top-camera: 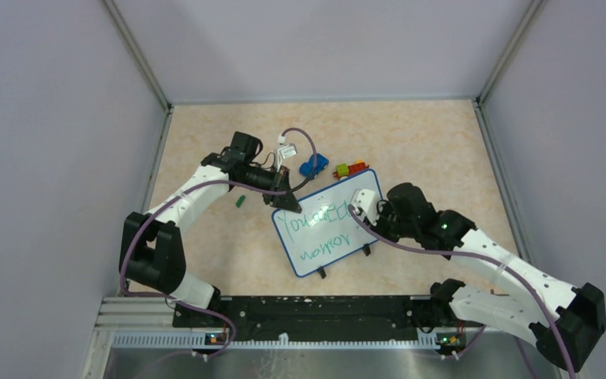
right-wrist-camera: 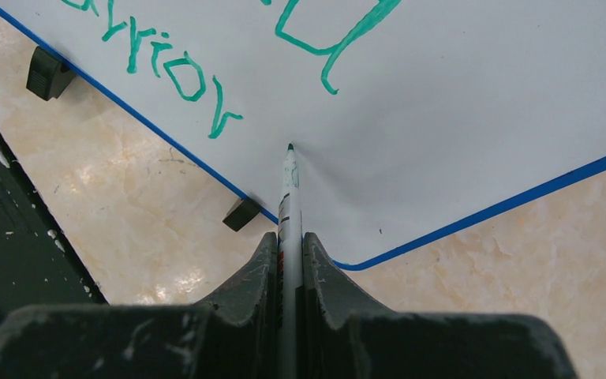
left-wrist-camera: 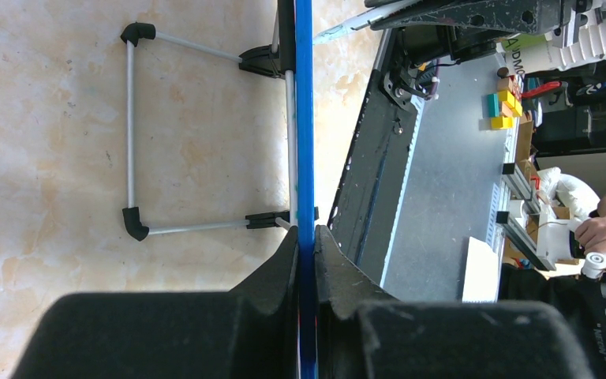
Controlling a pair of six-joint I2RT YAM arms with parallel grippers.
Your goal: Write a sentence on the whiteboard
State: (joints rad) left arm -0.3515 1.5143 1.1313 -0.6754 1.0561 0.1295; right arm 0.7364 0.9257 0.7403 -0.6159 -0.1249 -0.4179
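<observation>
- Whiteboard (top-camera: pixel 327 225) stands skewed on the tabletop (top-camera: pixel 434 150), propped at a slant on its frame, between the two arms, with black feet on its near edge and the sentence (top-camera: pixel 319 225) in green across its middle.
- Left gripper (top-camera: pixel 288 201) pinches the blue rim at the board's far-left corner. In the wrist view its fingers press that edge from both sides.
- Right gripper (top-camera: pixel 360 207) is clamped on a green marker (right-wrist-camera: pixel 289 189), tip down on the white surface just inside a rounded corner, apart from the writing.
- Blue toy car (top-camera: pixel 313 166) and a coloured block toy (top-camera: pixel 350 169) sit just beyond the far edge, tight to the rim.
- Small green piece (top-camera: pixel 240 200) lies left of the left gripper.
- Right of the board, the tabletop runs wide to the wall.
</observation>
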